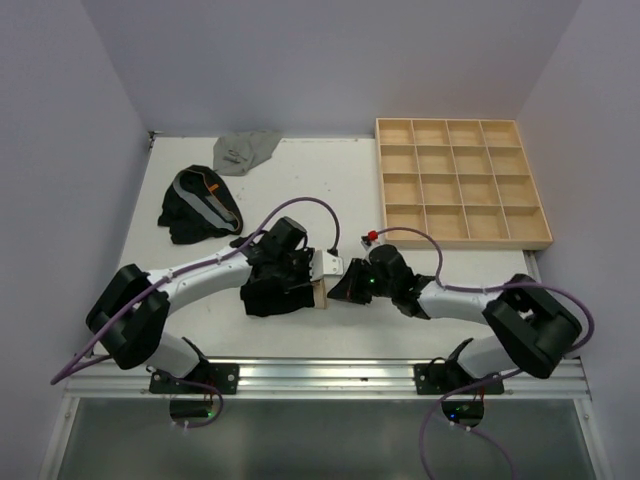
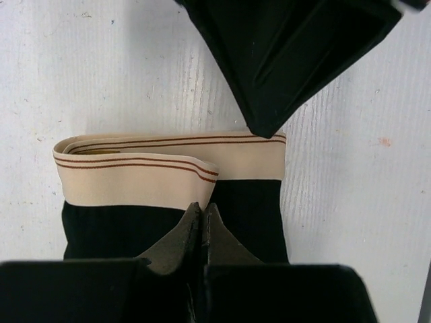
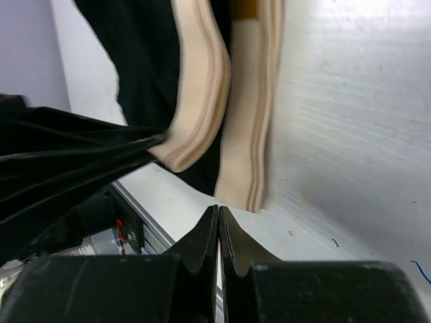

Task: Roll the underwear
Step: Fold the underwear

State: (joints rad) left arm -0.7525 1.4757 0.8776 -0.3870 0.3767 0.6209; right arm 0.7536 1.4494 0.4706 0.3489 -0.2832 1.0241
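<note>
- Two grippers, both clenched: my left gripper (image 2: 202,217) and right gripper (image 3: 219,225) each show fingertips pressed together, nothing visible between the right ones.
- The folded black briefs (image 2: 108,229) lie under the left tips, which pinch their raised edge by the waistband.
- Their tan waistband (image 2: 135,182) sits just ahead of both grippers.
- Well beyond the left gripper lie a second black pair (image 1: 195,210) and a grey pair (image 1: 245,150).

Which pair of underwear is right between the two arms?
The black briefs with the tan waistband; the grey-banded black pair and the plain grey pair lie apart, farther back.
</note>
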